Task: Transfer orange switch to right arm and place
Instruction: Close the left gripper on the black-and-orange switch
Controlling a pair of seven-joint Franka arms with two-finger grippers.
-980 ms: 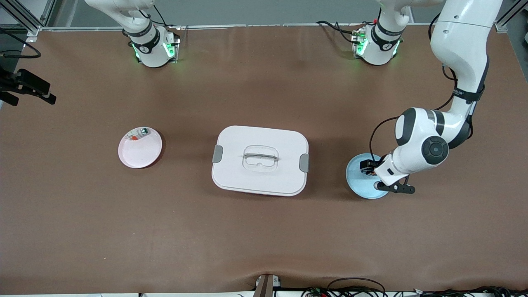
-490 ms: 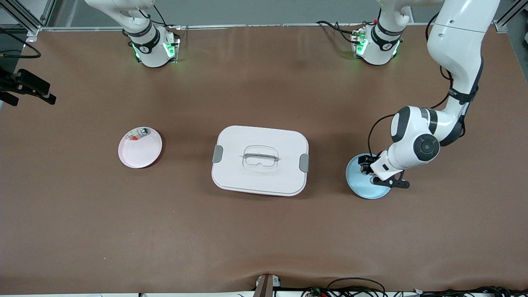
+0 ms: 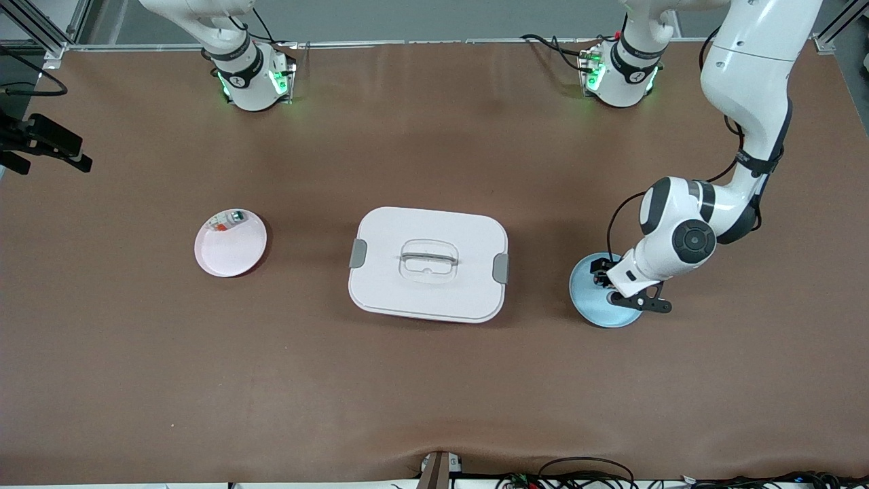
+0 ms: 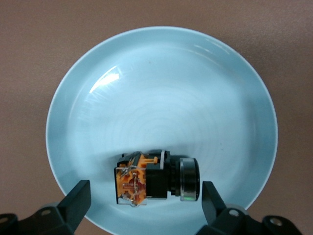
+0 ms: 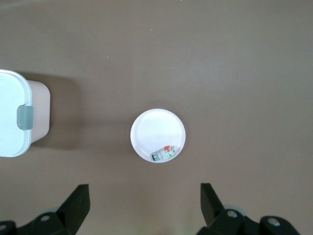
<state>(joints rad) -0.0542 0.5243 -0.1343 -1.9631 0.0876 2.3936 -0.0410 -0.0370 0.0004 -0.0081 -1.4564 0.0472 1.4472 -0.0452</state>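
Front view: left gripper (image 3: 606,285) hangs low over the pale blue round plate (image 3: 592,309). Left wrist view: jaws spread open astride the small orange-and-black push-button switch (image 4: 155,177), lying at the plate's six o'clock; closing comes next. Right wrist view: right gripper (image 5: 145,208) waits, jaws open.

No readable text, label or number shows anywhere, as far as these views allow.

White plate (image 5: 157,133) w/ small white block (image 5: 165,154) is seen on brown bench (image 5: 234,63); lidded box (image 5: 17,120) nearby; right pincer (image 5: 142,208) spread wide.
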